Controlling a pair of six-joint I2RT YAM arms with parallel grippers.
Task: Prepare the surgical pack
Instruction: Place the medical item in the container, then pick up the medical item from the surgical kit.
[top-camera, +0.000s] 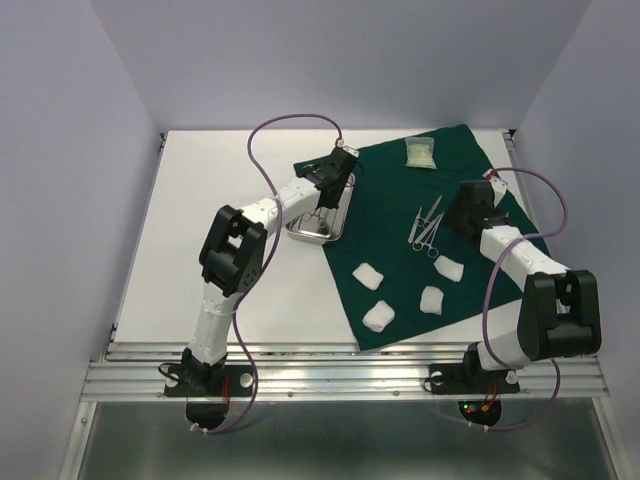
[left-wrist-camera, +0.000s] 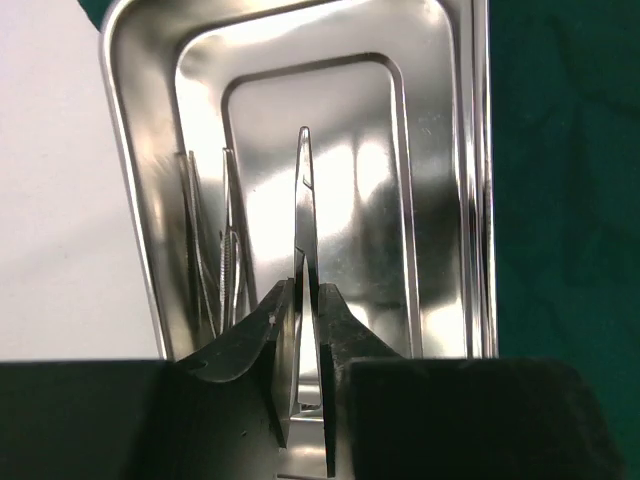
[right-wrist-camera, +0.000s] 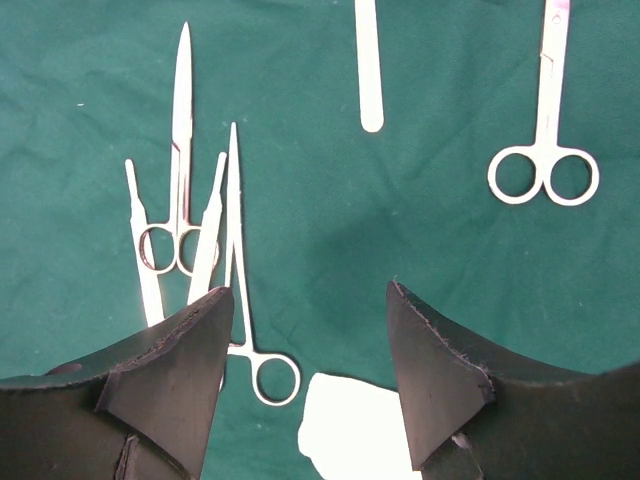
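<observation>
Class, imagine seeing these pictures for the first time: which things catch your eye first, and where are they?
The dark green drape covers the right half of the table, with four white gauze pads along its near part and steel instruments laid mid-cloth, by the open right claw. At the drape's left edge, the left claw pinches a slim steel instrument over the shiny tray.

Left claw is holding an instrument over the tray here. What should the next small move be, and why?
Likely ease down a little and open the left claw, letting the steel instrument drop into the tray. The claw is shut on the instrument, which points along the tray's bare floor, inside its walls; whether it already touches I cannot tell.
</observation>
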